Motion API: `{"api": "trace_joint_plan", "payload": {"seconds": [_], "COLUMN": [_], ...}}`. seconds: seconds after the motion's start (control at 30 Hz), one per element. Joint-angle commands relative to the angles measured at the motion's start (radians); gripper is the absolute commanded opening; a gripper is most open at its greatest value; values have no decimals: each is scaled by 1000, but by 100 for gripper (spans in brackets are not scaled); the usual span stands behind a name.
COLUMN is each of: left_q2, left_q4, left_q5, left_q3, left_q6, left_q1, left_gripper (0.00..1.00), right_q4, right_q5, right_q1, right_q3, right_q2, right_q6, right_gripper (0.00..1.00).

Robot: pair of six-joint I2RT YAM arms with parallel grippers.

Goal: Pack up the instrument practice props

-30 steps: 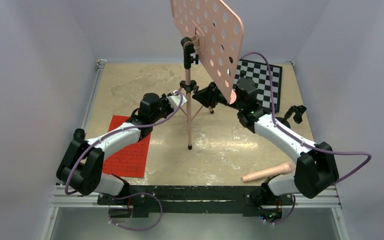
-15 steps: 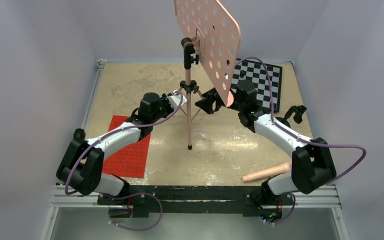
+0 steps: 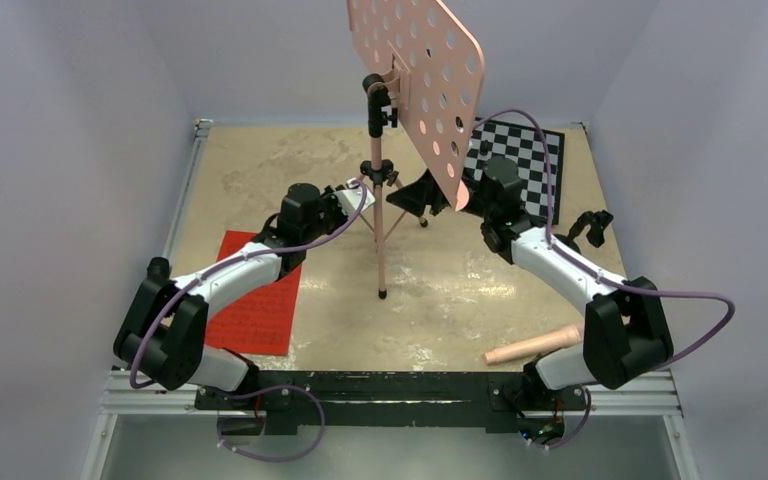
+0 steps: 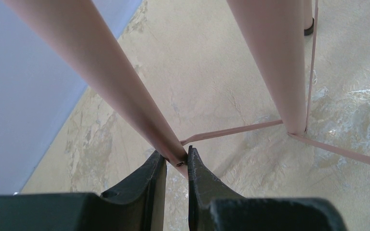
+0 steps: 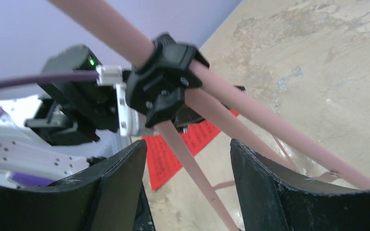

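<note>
Your right gripper (image 5: 185,154) has edged back from the pink stand (image 3: 378,240), which stands upright beside the chessboard (image 3: 538,165), jaws wide short of its black leg collar (image 5: 166,82), while the left gripper (image 4: 177,156) pinches one leg (image 4: 125,91); folding seems underway, so next close on that collar.

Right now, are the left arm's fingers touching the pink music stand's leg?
Touching. The left wrist view shows the left fingers pinching a pink music stand leg, with no gap on either side.
</note>
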State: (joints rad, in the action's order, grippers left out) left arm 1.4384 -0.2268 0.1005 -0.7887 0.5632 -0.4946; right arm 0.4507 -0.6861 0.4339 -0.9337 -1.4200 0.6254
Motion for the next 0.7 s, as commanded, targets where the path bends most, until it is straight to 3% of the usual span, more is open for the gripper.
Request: {"api": "trace_joint_plan", "payload": {"seconds": [0.0, 0.37, 0.57, 0.67], "left_q2": [121, 121, 125, 125], "left_q4": [340, 343, 347, 347], "left_q5": [34, 35, 36, 36], "left_q3": [63, 64, 60, 59], "left_q6": [63, 66, 66, 66], "left_q1": [-25, -25, -25, -25], "left_gripper": [0, 0, 0, 0], "right_q4": [62, 23, -69, -116], "right_q5": [80, 90, 113, 114], "right_q1": [-19, -21, -22, -19], "right_q3": [-84, -131, -125, -126], "right_q2": [-6, -36, -33, -28], "right_q6": [155, 141, 21, -88], "right_gripper": [68, 65, 54, 44]}}
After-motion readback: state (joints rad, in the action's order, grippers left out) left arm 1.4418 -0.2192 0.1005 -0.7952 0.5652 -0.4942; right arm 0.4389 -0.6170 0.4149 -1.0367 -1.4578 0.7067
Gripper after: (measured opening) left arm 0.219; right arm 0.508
